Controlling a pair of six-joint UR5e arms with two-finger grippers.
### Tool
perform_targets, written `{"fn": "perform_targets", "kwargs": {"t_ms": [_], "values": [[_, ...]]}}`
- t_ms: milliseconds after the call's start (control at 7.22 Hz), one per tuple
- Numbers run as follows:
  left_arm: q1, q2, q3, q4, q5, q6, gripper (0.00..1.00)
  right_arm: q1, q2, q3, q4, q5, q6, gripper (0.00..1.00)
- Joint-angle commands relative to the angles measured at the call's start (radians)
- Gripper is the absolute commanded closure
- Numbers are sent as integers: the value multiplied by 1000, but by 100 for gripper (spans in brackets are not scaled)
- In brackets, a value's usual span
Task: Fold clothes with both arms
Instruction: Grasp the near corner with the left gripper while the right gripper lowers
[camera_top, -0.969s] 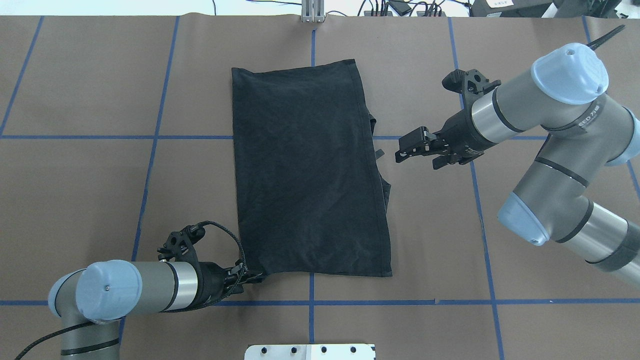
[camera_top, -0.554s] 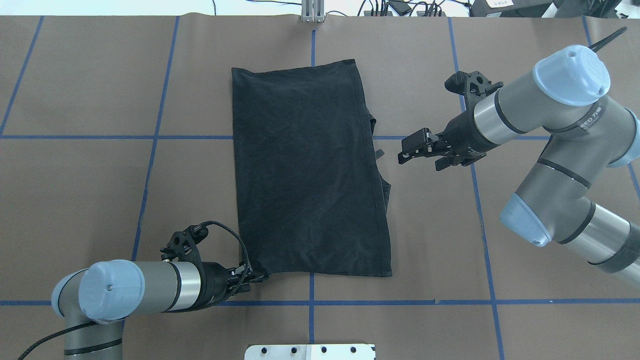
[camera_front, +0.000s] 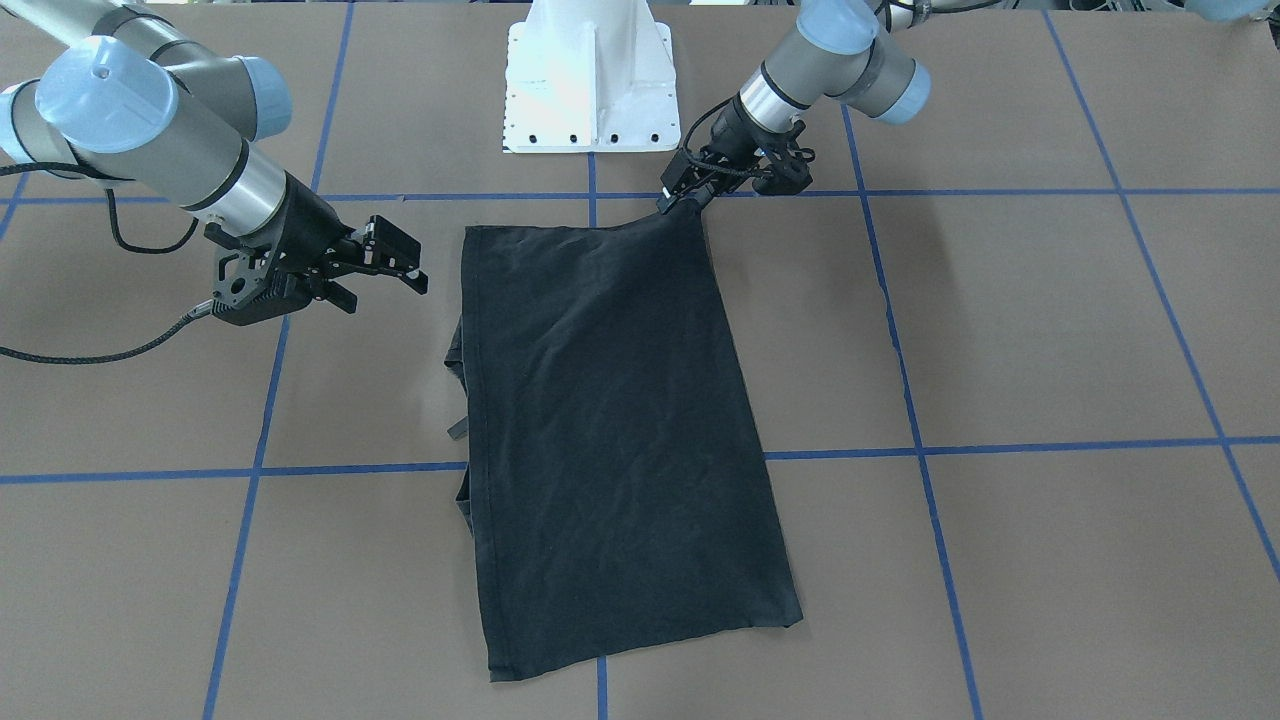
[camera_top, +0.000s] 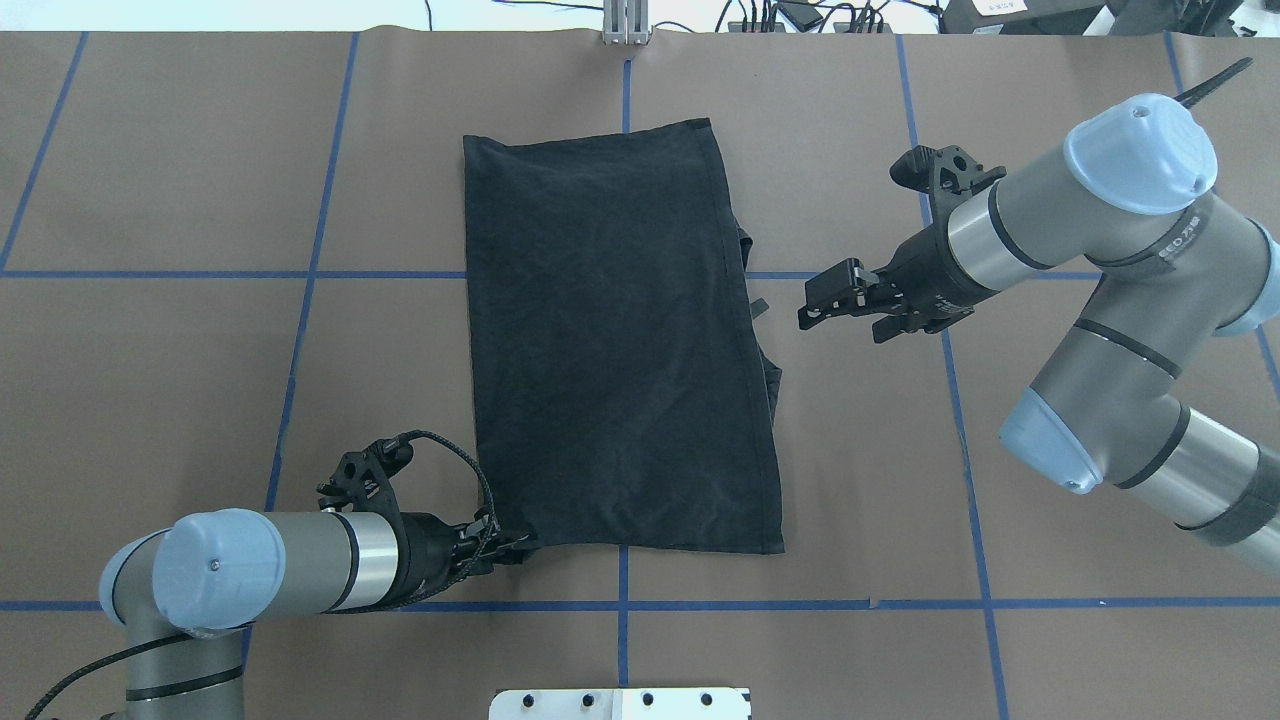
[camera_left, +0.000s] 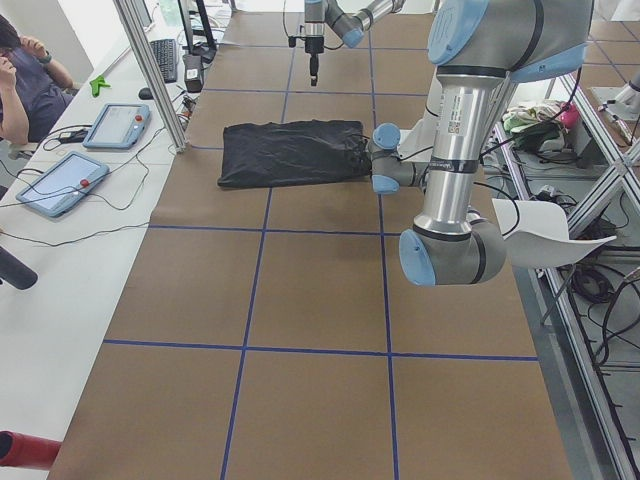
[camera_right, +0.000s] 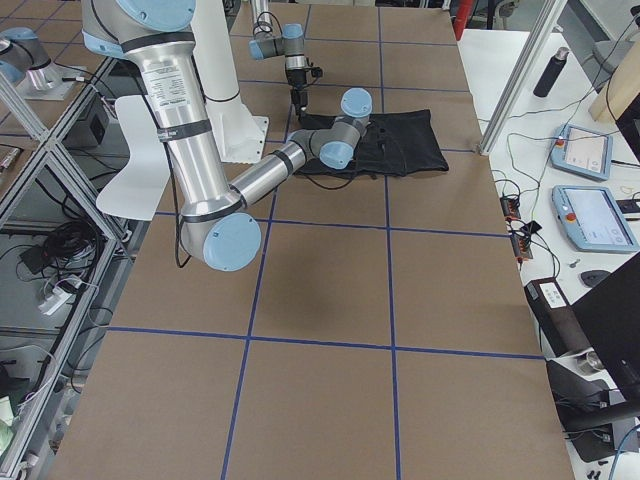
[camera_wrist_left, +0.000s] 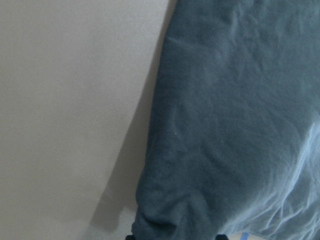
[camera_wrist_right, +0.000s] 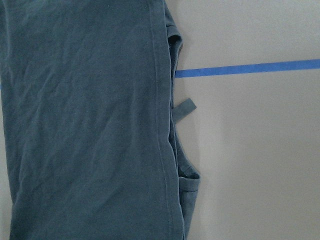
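**Q:** Reading across from the robot's left, what does each claw hold?

**A:** The left claw (camera_top: 510, 546) is open around the near left corner of the black T-shirt (camera_top: 620, 340). The wrist view shows cloth bunched between its tips, and the corner is drawn to a small peak. The right claw (camera_top: 822, 297) is spread wide and empty. It hovers just beside the shirt's right edge, apart from it, about midway along.

**Q:** Where does the garment lie, and how is it oriented?

**A:** It lies flat near the middle of the brown tabletop (camera_top: 200, 400), folded into a narrow rectangle with the plain side up. Its long axis runs from the robot's side to the far side, tilted slightly so that the near end sits further toward the robot's right. Along the right edge, under-layers (camera_top: 768, 375) and a small loose strip (camera_top: 759, 306) protrude. Which end is the collar cannot be told.

**Q:** What may go wrong from here?

**A:** The next fold probably carries one short end over the other, and no corner is secured yet.
- If the left arm lifts alone, the cloth would likely drag and skew, spoiling the rectangle.
- The right claw, closing on the edge, may catch only the top layer, or the protruding under-layers instead, so that the stack separates.
- A thin pinch at the left corner could also slip under tension
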Motion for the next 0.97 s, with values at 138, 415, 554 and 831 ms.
{"fn": "perform_targets", "kwargs": {"t_ms": [138, 415, 554, 831], "values": [[-21, 1, 8, 1, 1, 2, 23, 0, -1, 1, 0, -1, 3, 1], [-15, -1, 13, 2, 0, -4, 23, 0, -2, -1, 0, -2, 3, 1], [-12, -2, 13, 2, -2, -7, 25, 0, -2, -3, 0, -2, 2, 1], [-9, -4, 8, 2, -2, -10, 65, 0, -5, -4, 0, -2, 0, 1]]}}
